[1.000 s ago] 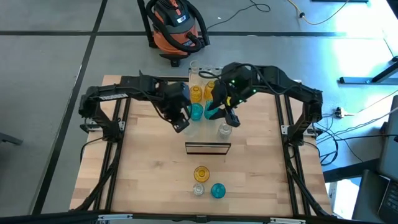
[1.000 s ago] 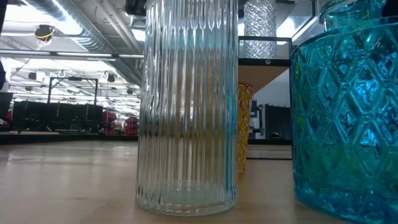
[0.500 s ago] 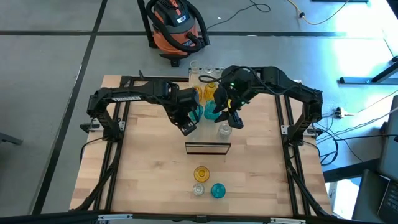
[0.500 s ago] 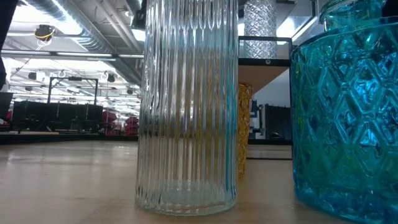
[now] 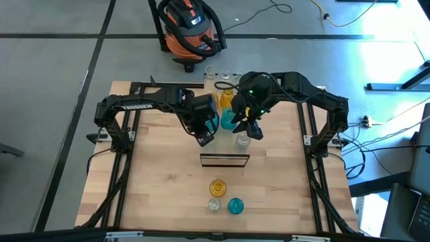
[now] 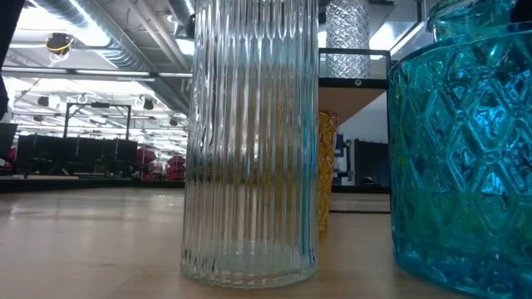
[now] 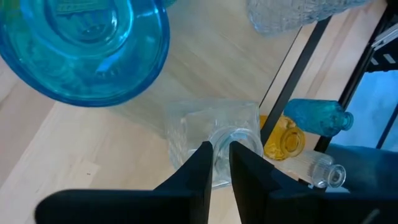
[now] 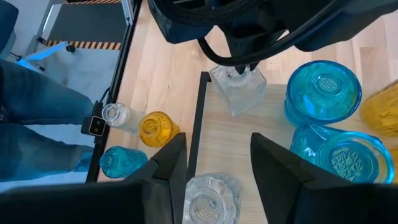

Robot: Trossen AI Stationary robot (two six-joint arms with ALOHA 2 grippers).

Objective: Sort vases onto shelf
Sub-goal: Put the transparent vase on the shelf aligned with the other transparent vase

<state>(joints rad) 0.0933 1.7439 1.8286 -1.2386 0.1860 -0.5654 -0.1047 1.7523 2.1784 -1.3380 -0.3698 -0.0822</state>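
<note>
- Glass, clear and thick-walled: the square clear vase (image 7: 186,135) will be rigid, smooth and fairly heavy for its size. It would chip if knocked against its neighbours.
- Judged from its shape, the narrow neck is the best hold, taken from straight above. The flat sides are wider and slicker.
- This vase stands upright on the shelf (image 8: 267,121), near the dark front edge, with a teal vase (image 8: 323,90) just beside it.
- The left gripper (image 7: 219,149) sits at that neck, one finger inside the mouth, one outside and the gap between them narrow. Whether the fingers press on the glass or have let go I cannot tell.
- The right gripper (image 8: 217,140) hovers over the shelf with its fingers partly open and nothing between them. A round clear vase (image 8: 208,199) stands beneath it.
- Three vases wait unsorted on the tabletop in front of the shelf: an amber vase (image 5: 217,187), a small clear vase (image 5: 214,204) and a small teal vase (image 5: 235,206).
- Compared with a second ago, the left arm has reached further in towards the shelf, bringing its gripper closer to the right one. Over the last half second neither arm has visibly moved.
- The low view is unchanged, with a ribbed clear vase (image 6: 249,141) and a diamond-cut teal vase (image 6: 465,149) filling it.
</note>
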